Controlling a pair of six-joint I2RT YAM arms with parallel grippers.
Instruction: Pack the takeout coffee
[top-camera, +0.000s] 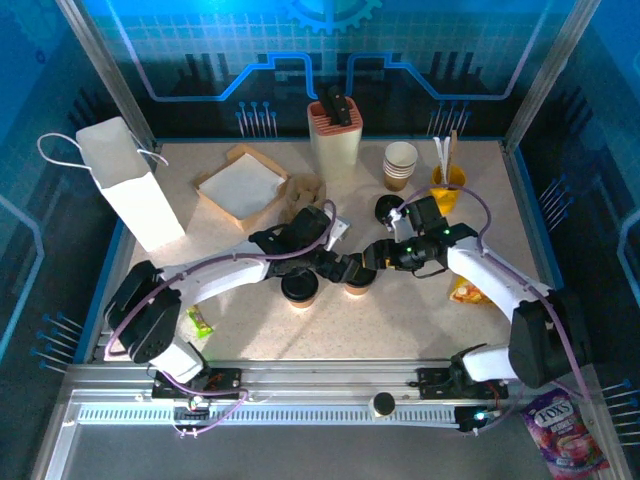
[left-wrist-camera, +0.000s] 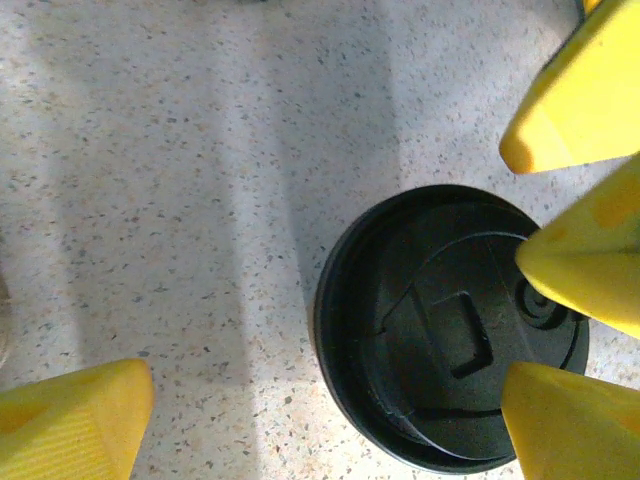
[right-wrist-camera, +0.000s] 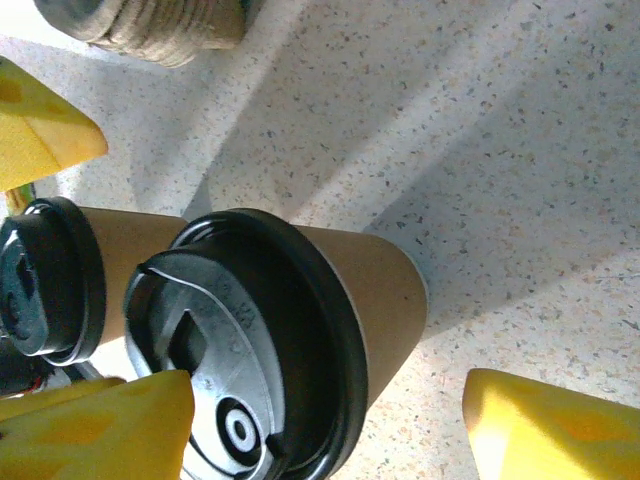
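Two takeout coffees, tan cups with black lids, stand side by side mid-table: the left cup and the right cup. My left gripper hovers open above them. In the left wrist view its gripper looks down on one black lid, which lies toward its right finger. My right gripper is open just above the right cup. In the right wrist view its gripper has the left finger over the lid and the right finger clear of the cup wall. The other cup stands just beyond.
A white paper bag stands at the far left. At the back are an open cardboard box, a beige holder, stacked lidless cups, loose black lids and a yellow cup. Snack packets lie near the arms.
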